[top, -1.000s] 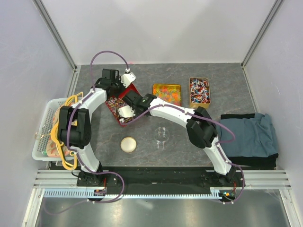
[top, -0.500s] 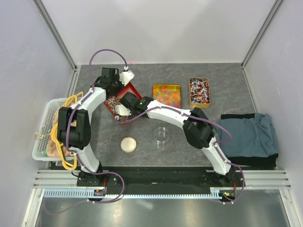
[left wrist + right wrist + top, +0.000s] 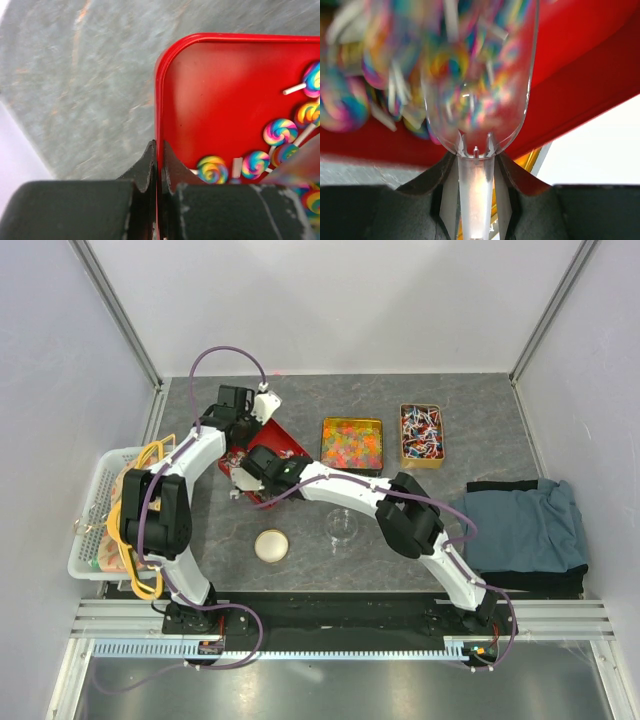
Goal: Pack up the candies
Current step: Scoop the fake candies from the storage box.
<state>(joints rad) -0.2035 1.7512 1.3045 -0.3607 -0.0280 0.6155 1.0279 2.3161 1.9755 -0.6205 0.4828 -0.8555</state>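
A red tray (image 3: pixel 283 443) sits at the back left, raised at one end. My left gripper (image 3: pixel 262 410) is shut on its rim; in the left wrist view the jaws (image 3: pixel 159 146) pinch the red wall (image 3: pixel 159 100). Rainbow swirl lollipop candies (image 3: pixel 212 169) lie inside. My right gripper (image 3: pixel 244 469) is shut on the handle (image 3: pixel 475 195) of a clear plastic scoop (image 3: pixel 480 90). The bowl of the scoop is down among blurred lollipops (image 3: pixel 350 100) in the tray (image 3: pixel 580 85). A gold tin (image 3: pixel 421 435) of small twist-wrapped candies stands at the back right.
A tin of colourful gummies (image 3: pixel 352 440) sits between the tray and the gold tin. A clear cup (image 3: pixel 342 525) and a round beige lid (image 3: pixel 271 545) stand nearer the arms. There is a white basket (image 3: pixel 92 515) at the left edge and a blue cloth (image 3: pixel 525 525) on the right.
The left gripper has tipped the red tray up at its far end. The right gripper has slid left with the scoop, toward the tray's low end.
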